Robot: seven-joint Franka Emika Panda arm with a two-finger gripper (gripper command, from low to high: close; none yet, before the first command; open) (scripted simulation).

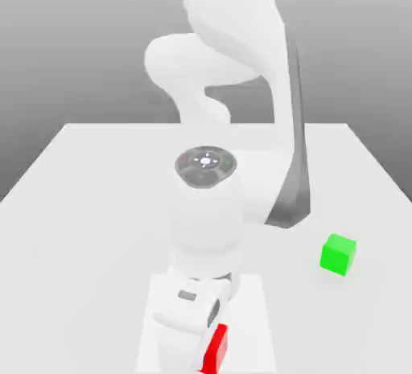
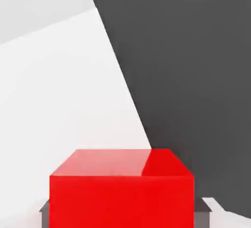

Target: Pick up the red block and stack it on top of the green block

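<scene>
The red block (image 1: 216, 350) is at the table's near edge, under the arm's lowered hand. My gripper (image 1: 211, 339) is shut on it. In the hand view the red block (image 2: 121, 190) sits between the two grey fingers (image 2: 45, 211), which press against its opposite sides. The green block (image 1: 338, 254) stands alone on the table toward the exterior view's right, well apart from the hand and farther back than the red block.
The white table (image 1: 80, 203) spreads wide around the arm's base (image 1: 206, 203). In the hand view the table's edge (image 2: 127, 99) runs diagonally, with dark floor (image 2: 196, 75) beyond it, close to the red block.
</scene>
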